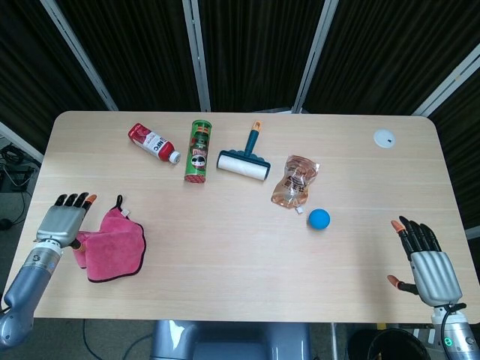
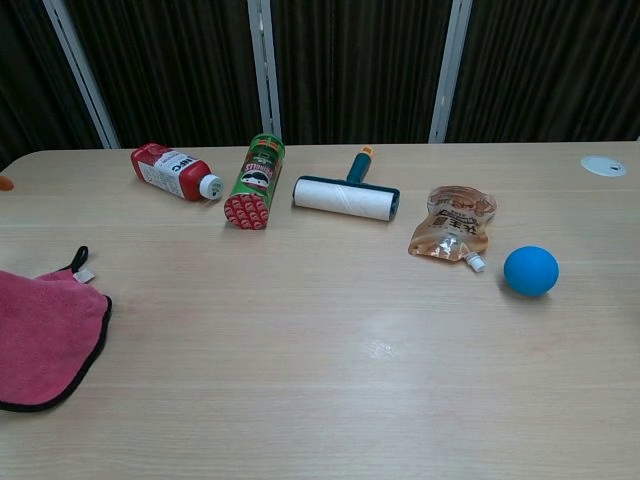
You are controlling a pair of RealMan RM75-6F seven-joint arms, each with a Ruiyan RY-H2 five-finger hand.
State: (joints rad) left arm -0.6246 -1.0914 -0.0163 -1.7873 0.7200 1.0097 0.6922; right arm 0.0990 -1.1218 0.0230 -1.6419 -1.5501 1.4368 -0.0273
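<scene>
Near left: left hand (image 1: 61, 223) gripped the pink cloth (image 1: 111, 244) at the table (image 1: 225, 247) edge, cloth not yet lifted clear. Near right: right hand (image 1: 426, 259) lay spread, holding nothing. Farther off: blue ball (image 1: 319, 218), pouch (image 1: 295, 181), lint roller (image 1: 244, 162), untouched.

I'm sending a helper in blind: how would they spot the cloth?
Start at the table and go to the near corner by the left hand. The cloth lies bunched there, partly caught up on the hand's thumb: pink, black-edged, the only soft thing.
</scene>
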